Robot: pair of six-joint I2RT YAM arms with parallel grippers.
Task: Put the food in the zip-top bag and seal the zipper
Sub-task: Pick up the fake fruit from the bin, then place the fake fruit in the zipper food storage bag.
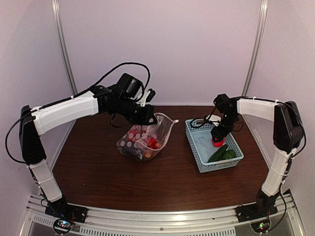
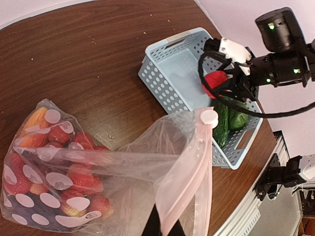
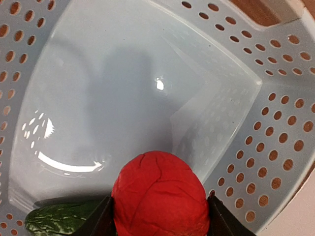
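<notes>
Overhead, at table centre, left gripper (image 1: 146, 117) pinches the mouth of one zip-top bag (image 1: 142, 142). Left-wrist view: zipper (image 2: 194, 167) unsealed; two cucumbers (image 2: 221, 123) lie in one basket (image 2: 162, 81), right. Right-wrist view: right gripper (image 3: 160, 216) clamps one red piece (image 3: 160, 189). Loading step; next, probably lift and carry it left over the bag.

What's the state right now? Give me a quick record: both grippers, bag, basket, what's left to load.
left gripper: shut on the zipper strip, holding the bag's mouth up and open
right gripper: down in the basket, fingers against both sides of a red fruit
bag: on the table, red and orange pieces inside, not sealed
basket contents: cucumbers beside the red fruit
left to load: red fruit, cucumbers
</notes>
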